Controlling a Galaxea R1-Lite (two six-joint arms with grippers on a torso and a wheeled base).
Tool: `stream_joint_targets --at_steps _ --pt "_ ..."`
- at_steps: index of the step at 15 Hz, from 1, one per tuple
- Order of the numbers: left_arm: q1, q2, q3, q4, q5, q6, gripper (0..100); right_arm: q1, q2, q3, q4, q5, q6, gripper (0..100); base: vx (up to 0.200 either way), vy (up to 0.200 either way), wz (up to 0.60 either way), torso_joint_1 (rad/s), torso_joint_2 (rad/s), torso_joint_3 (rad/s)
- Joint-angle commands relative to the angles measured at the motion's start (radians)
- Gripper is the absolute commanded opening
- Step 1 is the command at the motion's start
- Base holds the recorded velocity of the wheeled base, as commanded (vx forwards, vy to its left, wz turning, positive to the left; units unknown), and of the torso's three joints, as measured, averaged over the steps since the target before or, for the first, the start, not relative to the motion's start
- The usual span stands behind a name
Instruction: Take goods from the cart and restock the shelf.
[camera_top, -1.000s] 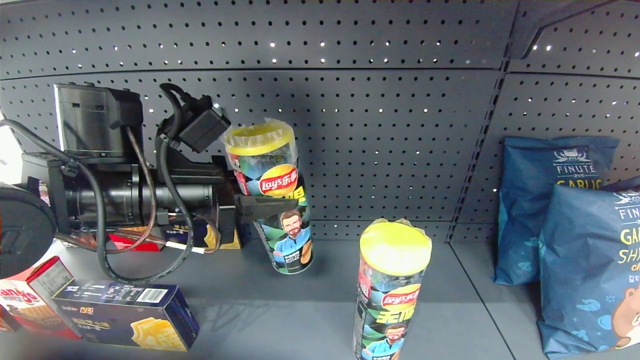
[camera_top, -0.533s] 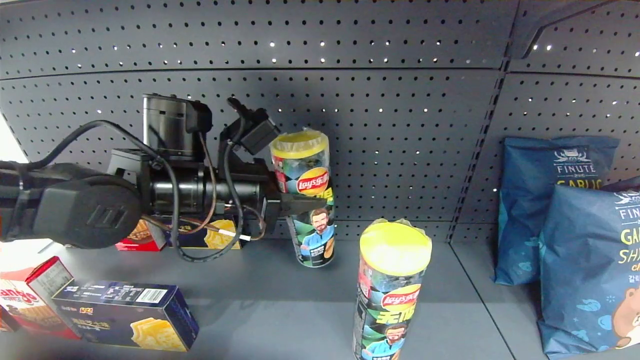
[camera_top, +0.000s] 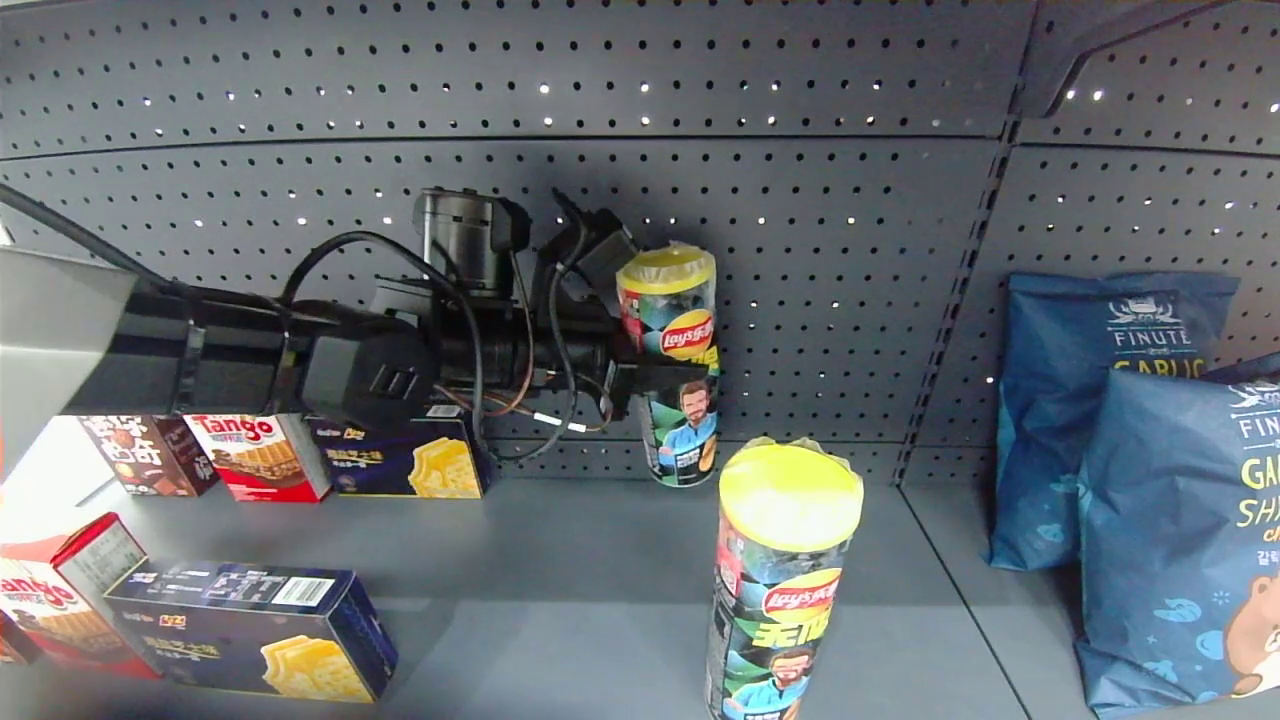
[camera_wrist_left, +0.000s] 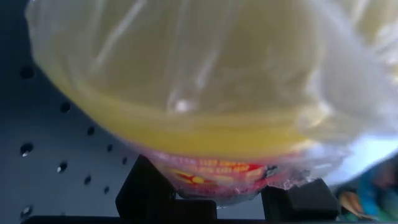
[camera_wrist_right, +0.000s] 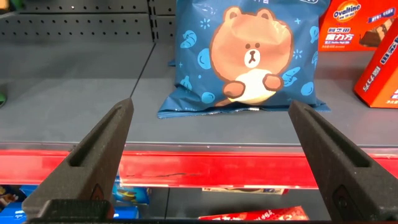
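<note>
Shelf (camera_top: 560, 600) deck, pegboard (camera_top: 800, 250) behind | chip can (camera_top: 672, 340): upright near pegboard, behind second can (camera_top: 785, 570); likely light, stiff, crushable, film-slick, so hold mid-body | left pincer (camera_top: 660, 375): clamped on chip can mid-body | right pincer (camera_wrist_right: 211, 106): wide open, empty | change: chip can carried rightward, deeper.

Logos mark the chip can (camera_top: 680, 330) and, seemingly, box (camera_top: 250, 630).
</note>
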Motion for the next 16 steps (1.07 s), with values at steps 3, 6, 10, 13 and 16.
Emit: stream_joint_targets --at_steps 3,6,10,13,16 --pt "-0.001 0.063 -0.017 0.011 0.001 0.004 0 0.000 0.000 0.000 0.000 -0.001 0.000 100 0.000 0.000 0.00 0.000 0.00 0.000" --pt "0.007 0.061 -0.006 0.039 -0.001 0.009 0 0.000 0.000 0.000 0.000 -0.001 0.001 100 0.000 0.000 0.00 0.000 0.00 0.000" --pt "0.001 0.057 0.032 0.039 -0.007 0.031 0 0.000 0.000 0.000 0.000 -0.001 0.000 100 0.000 0.000 0.00 0.000 0.00 0.000" --pt "-0.004 0.055 0.052 0.039 -0.010 0.032 0 0.000 0.000 0.000 0.000 -0.001 0.000 100 0.000 0.000 0.00 0.000 0.00 0.000" --pt "-0.010 0.048 0.063 0.039 -0.010 0.034 0 0.000 0.000 0.000 0.000 -0.001 0.000 100 0.000 0.000 0.00 0.000 0.00 0.000"
